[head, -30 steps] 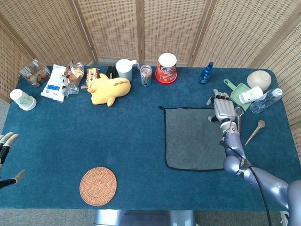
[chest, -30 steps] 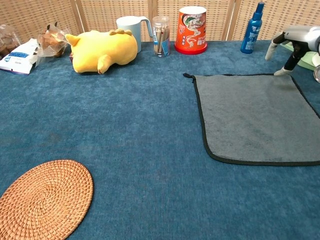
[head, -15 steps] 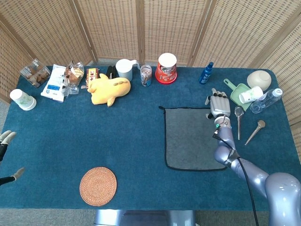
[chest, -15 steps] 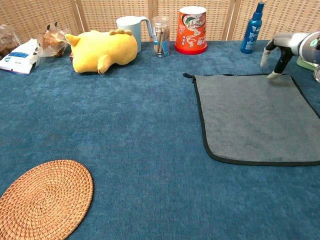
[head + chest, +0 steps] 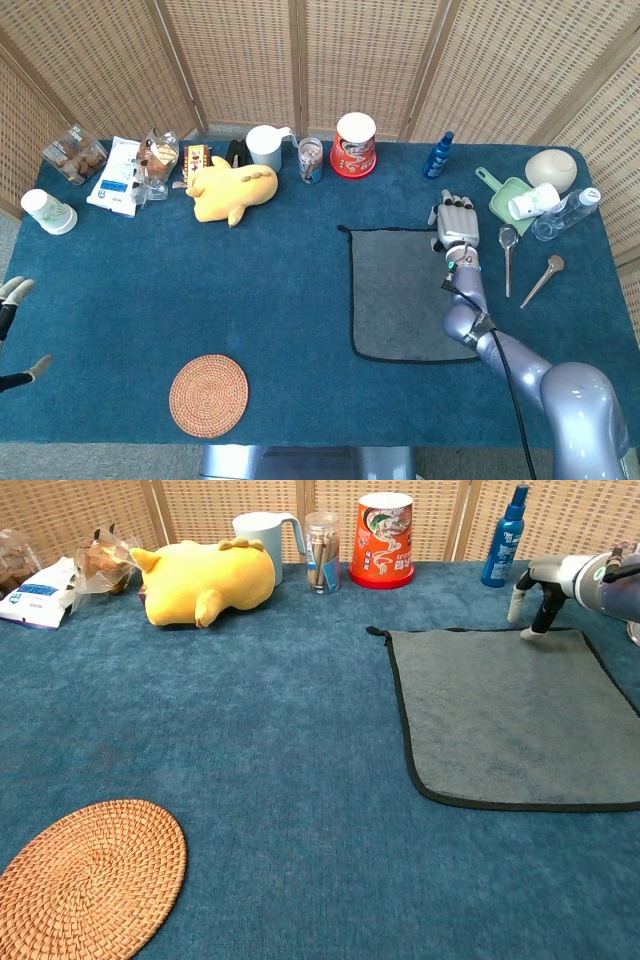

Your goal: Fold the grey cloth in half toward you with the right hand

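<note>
My right robot hand point(image 5: 456, 222) open, fingertips point(image 5: 528, 633) on the far edge of the cloth point(image 5: 401, 293), cloth flat on the surface point(image 5: 280, 300), left robot hand point(image 5: 12, 330) open.

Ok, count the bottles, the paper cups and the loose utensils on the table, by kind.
Bottles: 2, blue spray bottle, clear bottle
Paper cups: 2, left cup, right cup
Utensils: 2, metal spoon, second utensil
Total: 6

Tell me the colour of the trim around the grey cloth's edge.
Black; the grey cloth has a thin black border all round, clearest in the chest view.
</note>
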Action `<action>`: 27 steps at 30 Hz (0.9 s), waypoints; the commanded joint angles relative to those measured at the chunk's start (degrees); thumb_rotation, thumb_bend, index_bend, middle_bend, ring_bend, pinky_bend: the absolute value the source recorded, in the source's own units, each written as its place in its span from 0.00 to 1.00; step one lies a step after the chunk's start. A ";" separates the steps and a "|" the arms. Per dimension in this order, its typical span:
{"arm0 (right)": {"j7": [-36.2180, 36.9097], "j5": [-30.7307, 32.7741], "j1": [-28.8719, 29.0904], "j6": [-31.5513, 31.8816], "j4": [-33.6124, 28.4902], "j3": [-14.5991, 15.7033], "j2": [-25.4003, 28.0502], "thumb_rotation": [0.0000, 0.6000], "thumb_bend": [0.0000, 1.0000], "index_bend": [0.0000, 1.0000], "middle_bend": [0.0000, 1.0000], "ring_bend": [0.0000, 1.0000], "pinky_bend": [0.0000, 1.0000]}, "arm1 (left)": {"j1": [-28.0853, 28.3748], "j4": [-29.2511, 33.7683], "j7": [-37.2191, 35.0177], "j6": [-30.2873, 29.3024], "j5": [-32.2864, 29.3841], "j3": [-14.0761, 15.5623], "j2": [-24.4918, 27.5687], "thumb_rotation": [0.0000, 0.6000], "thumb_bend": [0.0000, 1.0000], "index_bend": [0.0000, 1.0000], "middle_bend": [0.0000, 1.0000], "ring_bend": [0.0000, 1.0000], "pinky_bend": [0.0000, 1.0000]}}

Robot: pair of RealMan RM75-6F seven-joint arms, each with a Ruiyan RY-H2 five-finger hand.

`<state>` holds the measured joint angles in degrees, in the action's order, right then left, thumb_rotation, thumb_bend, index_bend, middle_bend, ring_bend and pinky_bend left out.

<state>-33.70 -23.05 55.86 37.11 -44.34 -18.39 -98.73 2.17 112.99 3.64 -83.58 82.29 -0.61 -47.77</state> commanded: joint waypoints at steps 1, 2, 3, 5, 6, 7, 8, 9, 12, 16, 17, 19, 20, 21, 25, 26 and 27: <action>-0.48 0.54 0.17 -0.41 0.35 0.04 -0.14 1.00 0.38 0.44 0.00 0.00 0.10 | 0.06 0.00 0.06 0.07 -0.10 -0.04 -0.01 1.00 0.28 0.00 0.00 0.00 0.00; -0.73 0.87 0.24 -0.62 0.50 0.06 -0.19 1.00 0.39 0.44 0.00 0.00 0.10 | 0.06 0.01 0.03 0.05 -0.15 -0.08 -0.01 1.00 0.28 0.00 0.00 0.00 0.00; -0.93 1.23 0.33 -0.82 0.58 0.04 -0.23 1.00 0.39 0.44 0.00 0.00 0.10 | 0.06 0.01 -0.02 0.02 -0.20 -0.11 0.00 1.00 0.28 0.00 0.00 0.00 0.00; -1.41 1.78 0.49 -1.17 0.63 0.10 -0.23 1.00 0.39 0.44 0.00 0.00 0.10 | 0.05 0.03 -0.09 0.01 -0.31 -0.13 0.02 1.00 0.28 0.00 0.00 0.00 0.00; -1.70 2.08 0.61 -1.41 0.54 0.15 -0.18 1.00 0.40 0.44 0.00 0.00 0.10 | 0.05 0.06 -0.17 0.01 -0.31 -0.13 0.05 1.00 0.28 0.00 0.00 0.00 0.00; -1.84 2.27 0.68 -1.54 0.43 0.16 -0.14 1.00 0.40 0.44 0.00 0.00 0.10 | 0.04 0.07 -0.23 0.01 -0.27 -0.12 0.07 1.00 0.28 0.00 0.00 0.00 0.00; -1.98 2.49 0.76 -1.59 0.27 0.16 -0.11 1.00 0.41 0.44 0.00 0.00 0.10 | 0.02 0.08 -0.28 -0.02 -0.19 -0.10 0.10 1.00 0.28 0.00 0.00 0.00 0.00; -2.08 2.58 0.83 -1.55 0.11 0.20 -0.12 1.00 0.41 0.44 0.00 0.00 0.10 | 0.00 0.05 -0.26 -0.09 -0.10 -0.09 0.12 1.00 0.28 0.00 0.00 0.00 0.00; -2.36 3.03 0.90 -1.62 -0.29 0.39 -0.21 1.00 0.42 0.45 0.00 0.00 0.10 | -0.10 0.06 -0.47 -0.28 0.05 -0.06 0.18 1.00 0.28 0.00 0.00 0.00 0.00; -2.55 3.48 1.03 -1.50 -0.56 0.53 -0.35 1.00 0.44 0.49 0.00 0.00 0.10 | -0.25 0.02 -0.72 -0.57 0.21 -0.04 0.31 1.00 0.28 0.00 0.00 0.00 0.00; -2.63 3.63 1.09 -1.45 -0.65 0.56 -0.37 1.00 0.45 0.50 0.00 0.00 0.10 | -0.28 -0.01 -0.79 -0.61 0.28 -0.03 0.35 1.00 0.28 0.00 0.00 0.00 0.00; -2.49 3.82 1.14 -1.35 -0.96 0.44 -0.32 1.00 0.45 0.51 0.00 0.00 0.10 | -0.28 -0.07 -0.92 -0.62 0.38 -0.01 0.40 1.00 0.28 0.00 0.00 0.00 0.00; -2.37 3.85 1.15 -1.26 -1.18 0.38 -0.26 1.00 0.45 0.52 0.00 0.00 0.10 | -0.28 -0.08 -1.01 -0.59 0.41 0.00 0.43 1.00 0.28 0.00 0.00 0.00 0.00; -2.31 3.85 1.14 -1.15 -1.36 0.38 -0.19 1.00 0.45 0.52 0.00 0.00 0.10 | -0.27 -0.12 -1.02 -0.58 0.43 0.01 0.46 1.00 0.28 0.00 0.00 0.00 0.00; -2.23 4.10 1.13 -0.96 -1.80 0.41 -0.01 1.00 0.46 0.53 0.00 0.00 0.10 | -0.28 -0.13 -1.11 -0.59 0.53 0.03 0.51 1.00 0.28 0.00 0.00 0.00 0.00; -2.16 4.05 1.12 -0.89 -1.91 0.43 0.03 1.00 0.46 0.54 0.00 0.00 0.10 | -0.31 -0.16 -1.10 -0.69 0.56 0.02 0.52 1.00 0.28 0.00 0.00 0.00 0.00; -2.08 3.92 1.11 -0.83 -1.99 0.50 0.06 1.00 0.46 0.56 0.00 0.00 0.10 | -0.36 -0.15 -1.12 -0.78 0.61 0.03 0.53 1.00 0.28 0.00 0.00 0.00 0.00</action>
<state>-35.82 -19.09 56.97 36.25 -46.29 -17.93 -98.68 1.83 112.84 2.53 -84.33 82.88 -0.58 -47.25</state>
